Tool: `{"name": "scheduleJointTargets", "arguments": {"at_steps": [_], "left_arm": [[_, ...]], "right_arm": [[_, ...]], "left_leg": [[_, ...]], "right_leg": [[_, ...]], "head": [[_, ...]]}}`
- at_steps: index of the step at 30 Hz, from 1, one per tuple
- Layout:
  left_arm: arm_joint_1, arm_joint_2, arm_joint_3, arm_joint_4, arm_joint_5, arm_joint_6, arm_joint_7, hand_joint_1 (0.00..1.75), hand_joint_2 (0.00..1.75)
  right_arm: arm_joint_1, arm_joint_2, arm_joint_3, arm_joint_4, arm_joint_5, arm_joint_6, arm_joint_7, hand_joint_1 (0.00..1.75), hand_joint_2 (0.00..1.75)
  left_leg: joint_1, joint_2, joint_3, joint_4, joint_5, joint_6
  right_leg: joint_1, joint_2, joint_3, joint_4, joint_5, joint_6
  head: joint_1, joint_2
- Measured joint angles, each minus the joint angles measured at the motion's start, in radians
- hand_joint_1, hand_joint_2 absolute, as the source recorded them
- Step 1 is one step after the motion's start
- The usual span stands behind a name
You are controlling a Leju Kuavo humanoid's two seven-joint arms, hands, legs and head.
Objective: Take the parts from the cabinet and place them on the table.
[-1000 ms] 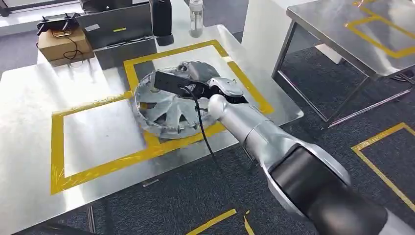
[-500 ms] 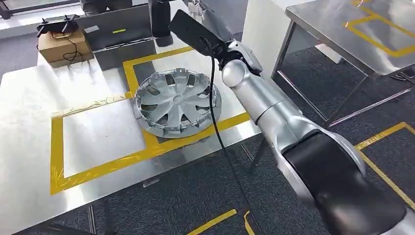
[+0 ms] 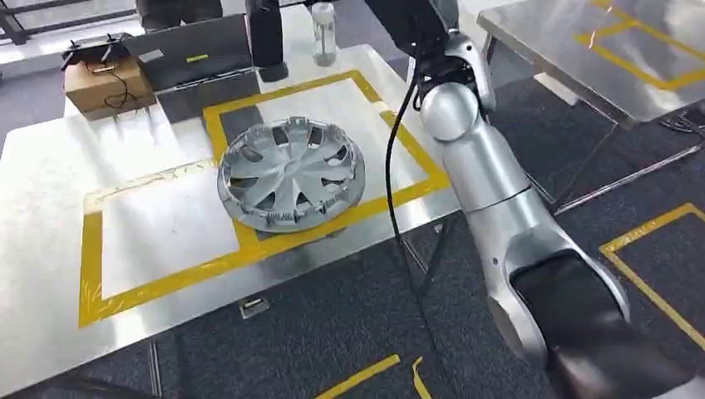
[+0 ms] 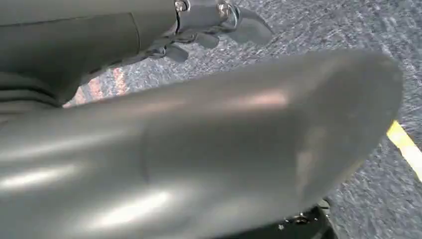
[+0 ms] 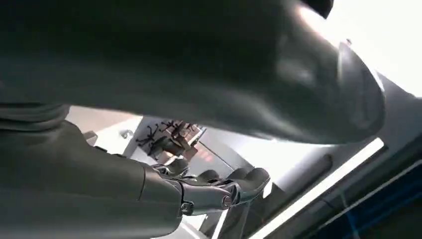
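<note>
A silver hubcap (image 3: 291,170) lies flat on the steel table (image 3: 50,166), straddling the yellow tape between two marked squares. My right arm (image 3: 482,166) rises beside the table's right edge, its wrist high above the hubcap and well apart from it. In the right wrist view my right hand (image 5: 219,191) holds nothing, its fingers stretched out in the air. In the left wrist view my left hand (image 4: 209,30) hangs over the dark carpet, fingers apart and holding nothing.
At the table's far edge stand a cardboard box (image 3: 104,79), a grey case (image 3: 195,62), a black flask (image 3: 266,33) and a clear bottle (image 3: 324,33). A second steel table (image 3: 599,50) with yellow tape stands at the right. Carpet with yellow lines lies in front.
My right hand has let go of the hubcap and lifted up and away past the top of the head view. The hubcap stays on the table.
</note>
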Motion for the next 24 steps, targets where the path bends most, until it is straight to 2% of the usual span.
{"name": "scheduleJointTargets", "arguments": {"at_steps": [1,2,3,4,5,6,7,8,9,10,11,12,13,15,16,17,18,20,21,22,23,24], "left_arm": [[0.004,0.000,0.001,0.000,0.000,-0.002,0.001,0.00,0.00],[0.008,0.000,0.002,0.001,0.000,-0.002,0.003,0.00,0.00],[0.012,0.000,0.005,0.001,0.000,-0.003,0.003,0.00,0.00],[0.013,0.000,0.010,0.001,0.000,-0.003,0.003,0.00,0.00],[0.014,0.002,0.013,0.001,0.001,-0.003,0.003,0.00,0.00],[0.015,0.002,0.015,0.001,0.001,-0.003,0.003,0.00,0.00],[0.017,0.002,0.016,0.001,0.001,-0.003,0.003,0.00,0.00],[0.019,0.002,0.017,0.001,0.001,-0.003,0.003,0.00,0.00],[0.020,0.002,0.017,0.001,0.002,-0.003,0.003,0.00,0.00],[0.020,0.002,0.017,0.001,0.002,-0.003,0.002,0.00,0.00],[0.019,0.003,0.017,0.000,0.002,-0.003,0.002,0.00,0.00],[0.018,0.003,0.017,-0.001,0.002,-0.003,0.001,0.00,0.00],[0.019,0.002,0.017,-0.001,0.002,-0.003,0.000,0.00,0.00],[0.019,0.003,0.018,-0.001,-0.002,-0.003,-0.001,0.00,0.00],[0.020,0.002,0.017,-0.001,-0.008,-0.003,-0.002,0.00,0.00],[0.019,0.000,0.018,-0.001,-0.011,-0.003,-0.005,0.00,0.00],[0.018,0.000,0.018,-0.001,-0.013,-0.003,-0.005,0.00,0.00],[0.017,0.000,0.018,-0.001,-0.022,-0.005,-0.005,0.00,0.00],[0.017,0.000,0.018,-0.001,-0.025,-0.006,-0.004,0.00,0.00],[0.017,0.000,0.018,-0.001,-0.027,-0.006,-0.003,0.00,0.00],[0.017,0.000,0.018,-0.001,-0.027,-0.006,0.000,0.00,0.00],[0.017,-0.002,0.018,-0.001,-0.028,-0.006,0.001,0.00,0.00]], "right_arm": [[0.014,-0.002,-0.014,-0.029,0.006,0.002,-0.005,0.00,0.00],[0.027,-0.003,-0.019,-0.052,0.010,0.004,-0.008,0.00,0.00],[0.040,-0.005,-0.022,-0.069,0.014,0.008,-0.013,0.00,0.00],[0.053,-0.008,-0.026,-0.082,0.018,0.010,-0.017,0.00,0.00],[0.066,-0.012,-0.031,-0.092,0.020,0.012,-0.019,0.00,0.00],[0.078,-0.015,-0.034,-0.099,0.020,0.013,-0.022,0.00,0.00],[0.091,-0.020,-0.036,-0.105,0.020,0.014,-0.023,0.00,0.00],[0.100,-0.024,-0.038,-0.112,0.020,0.015,-0.027,0.00,0.00],[0.104,-0.027,-0.040,-0.117,0.020,0.015,-0.031,0.00,0.00],[0.107,-0.032,-0.041,-0.123,0.020,0.014,-0.035,0.00,0.00],[0.107,-0.034,-0.042,-0.128,0.020,0.013,-0.037,0.00,0.00],[0.109,-0.039,-0.046,-0.134,0.020,0.011,-0.041,0.00,0.00],[0.112,-0.042,-0.047,-0.136,0.020,0.011,-0.045,0.00,0.00],[0.124,-0.048,-0.049,-0.144,0.019,0.007,-0.047,0.00,0.00],[0.135,-0.053,-0.052,-0.153,0.020,0.001,-0.047,0.00,0.00],[0.147,-0.061,-0.058,-0.164,0.022,-0.006,-0.045,0.00,0.00],[0.158,-0.066,-0.059,-0.173,0.029,-0.008,-0.040,0.00,0.00],[0.192,-0.083,-0.060,-0.192,0.043,-0.015,-0.040,0.00,0.00],[0.212,-0.091,-0.063,-0.197,0.048,-0.018,-0.040,0.00,0.00],[0.229,-0.097,-0.064,-0.202,0.055,-0.019,-0.041,0.00,0.00],[0.243,-0.101,-0.064,-0.208,0.064,-0.019,-0.043,0.00,0.00],[0.253,-0.106,-0.064,-0.215,0.074,-0.018,-0.044,0.00,0.00]], "left_leg": [[0.002,0.000,-0.005,0.003,-0.002,-0.007],[0.003,0.001,-0.017,0.027,-0.038,-0.011],[0.003,0.001,-0.032,0.079,-0.091,-0.012],[0.003,0.001,-0.057,0.160,-0.145,-0.015],[0.002,0.001,-0.080,0.238,-0.187,-0.017],[0.001,0.001,-0.094,0.297,-0.210,-0.016],[0.000,0.001,-0.087,0.313,-0.207,-0.015],[-0.001,0.001,-0.053,0.279,-0.182,-0.010],[-0.003,0.001,-0.004,0.211,-0.153,-0.004],[-0.006,0.001,0.062,0.115,-0.126,0.005],[-0.011,0.000,0.117,0.027,-0.136,0.015],[-0.016,0.002,0.137,0.009,-0.140,0.015],[-0.020,0.000,0.130,0.010,-0.128,0.016],[-0.024,0.000,0.124,0.003,-0.126,0.028],[-0.015,0.000,0.120,-0.010,-0.112,0.035],[-0.013,0.007,0.121,-0.013,-0.102,0.039],[-0.012,0.007,0.110,-0.014,-0.093,0.049],[-0.012,0.008,0.086,-0.013,-0.074,0.053],[-0.012,0.008,0.071,-0.011,-0.065,0.053],[-0.012,0.008,0.058,-0.009,-0.057,0.052],[-0.012,0.008,0.046,-0.005,-0.050,0.050],[-0.012,0.008,0.034,-0.001,-0.044,0.048]], "right_leg": [[-0.007,-0.003,-0.005,-0.008,0.012,-0.014],[-0.006,-0.003,-0.010,-0.010,0.019,-0.020],[-0.006,-0.002,-0.017,-0.010,0.026,-0.026],[-0.005,-0.001,-0.026,-0.009,0.032,-0.029],[-0.003,-0.001,-0.034,-0.009,0.039,-0.031],[0.000,-0.001,-0.043,-0.008,0.045,-0.031],[0.001,-0.001,-0.052,-0.007,0.052,-0.031],[0.003,-0.001,-0.062,-0.007,0.059,-0.030],[0.005,-0.001,-0.070,-0.006,0.066,-0.029],[0.007,-0.001,-0.076,-0.006,0.072,-0.026],[0.006,-0.002,-0.077,-0.005,0.077,-0.024],[0.010,-0.001,-0.081,-0.006,0.083,-0.017],[0.006,-0.004,-0.077,-0.009,0.088,-0.010],[0.003,-0.005,-0.077,-0.016,0.101,0.003],[0.008,-0.003,-0.079,-0.018,0.108,0.011],[0.002,0.000,-0.087,-0.004,0.083,0.015],[0.001,-0.001,-0.102,0.036,0.034,0.023],[-0.003,-0.002,-0.153,0.192,-0.070,0.034],[-0.004,-0.002,-0.174,0.266,-0.099,0.039],[-0.005,-0.002,-0.175,0.293,-0.097,0.040],[-0.006,-0.002,-0.154,0.275,-0.074,0.040],[-0.006,-0.002,-0.113,0.221,-0.043,0.039]], "head": [[0.001,0.000],[0.000,0.000],[-0.002,0.000],[-0.002,0.000],[-0.002,0.000],[-0.002,0.000],[-0.002,0.000],[-0.002,0.000],[-0.002,0.000],[-0.002,0.000],[-0.001,0.000],[0.000,0.000],[-0.004,0.000],[-0.005,0.000],[-0.005,0.000],[-0.007,0.000],[-0.004,0.000],[-0.004,0.000],[-0.003,0.000],[-0.003,0.000],[-0.003,0.000],[-0.003,0.000]]}}
